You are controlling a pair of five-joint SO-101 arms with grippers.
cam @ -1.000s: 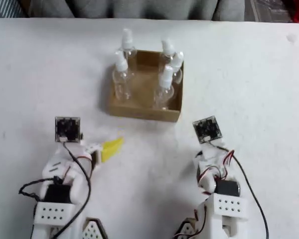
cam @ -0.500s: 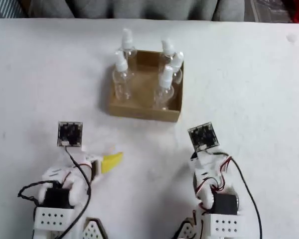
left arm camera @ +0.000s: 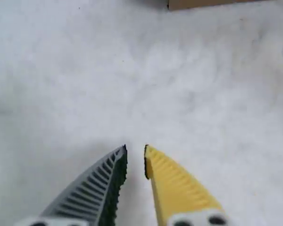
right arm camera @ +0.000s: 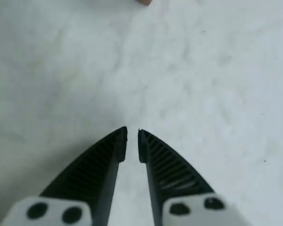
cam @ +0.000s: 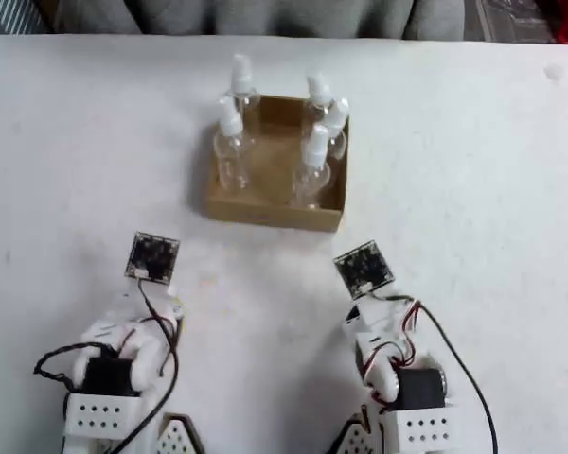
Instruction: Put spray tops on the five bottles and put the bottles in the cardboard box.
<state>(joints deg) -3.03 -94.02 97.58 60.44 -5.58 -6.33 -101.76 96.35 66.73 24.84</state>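
Cardboard box (cam: 275, 216), with five spray-topped bottles (cam: 231, 156) upright inside, lies ahead of both tools and between them, well apart from each. Left gripper (left arm camera: 135, 155) and right gripper (right arm camera: 132, 136) hang over the table (cam: 473, 189), jaws nearly closed and empty. The right arm appears slightly nearer.

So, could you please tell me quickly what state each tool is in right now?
Left tool: all but closed, holding nothing.
Right tool: all but closed, holding nothing.
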